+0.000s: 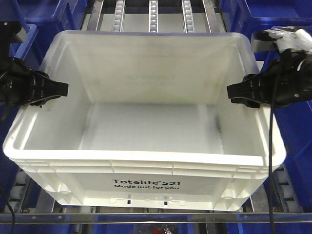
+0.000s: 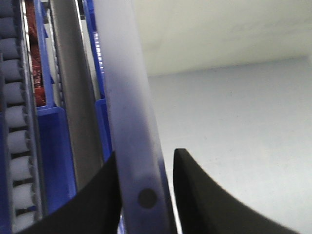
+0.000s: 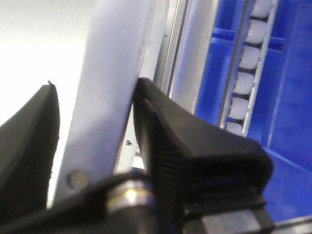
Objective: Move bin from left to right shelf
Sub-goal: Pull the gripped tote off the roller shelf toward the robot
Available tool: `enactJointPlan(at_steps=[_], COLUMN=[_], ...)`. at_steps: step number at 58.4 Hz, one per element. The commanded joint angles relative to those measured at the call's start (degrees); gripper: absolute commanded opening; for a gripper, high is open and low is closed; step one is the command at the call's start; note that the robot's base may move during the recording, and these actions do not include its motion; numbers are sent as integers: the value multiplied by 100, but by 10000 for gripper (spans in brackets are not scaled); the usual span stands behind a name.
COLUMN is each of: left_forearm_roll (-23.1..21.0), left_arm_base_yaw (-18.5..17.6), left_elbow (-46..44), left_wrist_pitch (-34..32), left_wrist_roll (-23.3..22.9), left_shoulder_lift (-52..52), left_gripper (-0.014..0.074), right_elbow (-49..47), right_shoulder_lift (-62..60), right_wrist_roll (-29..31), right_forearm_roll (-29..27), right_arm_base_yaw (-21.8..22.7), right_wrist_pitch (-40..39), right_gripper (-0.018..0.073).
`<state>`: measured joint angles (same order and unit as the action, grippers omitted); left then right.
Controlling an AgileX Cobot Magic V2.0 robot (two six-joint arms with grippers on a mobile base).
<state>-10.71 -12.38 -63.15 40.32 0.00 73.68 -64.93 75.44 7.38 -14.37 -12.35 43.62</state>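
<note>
As your left end effector [image 1: 63,89] and right end effector [image 1: 231,93] straddle its side rims, unclamped: bin [image 1: 146,180], stiff, probably light.

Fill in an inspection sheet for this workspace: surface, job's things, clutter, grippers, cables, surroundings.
Surface: roller rails run under the bin.
Job's things: bin is white, upright and empty, with its print facing the camera.
Clutter: nothing seen.
Grippers: left gripper straddles the bin's left wall, right gripper its right wall; whether either is clamped cannot be told.
Cables: black cable hangs from the right arm across the bin's front corner.
Surroundings: blue totes on both sides.
</note>
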Motion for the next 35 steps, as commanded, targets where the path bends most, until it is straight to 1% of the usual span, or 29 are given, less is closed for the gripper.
enactJointPlan(at_steps=[1,18,35], left_forearm_roll=[-704,-786,-791], left_arm_base_yaw=[-79,-79,-79], left_elbow=[-287,-287,-287], left_wrist_pitch=[-573,-474,-291], left_wrist_roll=[98,78,78], left_shoulder_lift=[-344,-760,-1022], left_gripper=[-8,-8,-8], right_elbow=[-275,-275,-275], right_shoulder_lift=[-353,-694,-700], right_wrist_roll=[161,161,161], right_forearm_roll=[-384,-461,-469], right_arm_base_yaw=[-18,-18,-18], right_wrist_pitch=[-659,-616,-467], right_gripper=[-5,-5,-5])
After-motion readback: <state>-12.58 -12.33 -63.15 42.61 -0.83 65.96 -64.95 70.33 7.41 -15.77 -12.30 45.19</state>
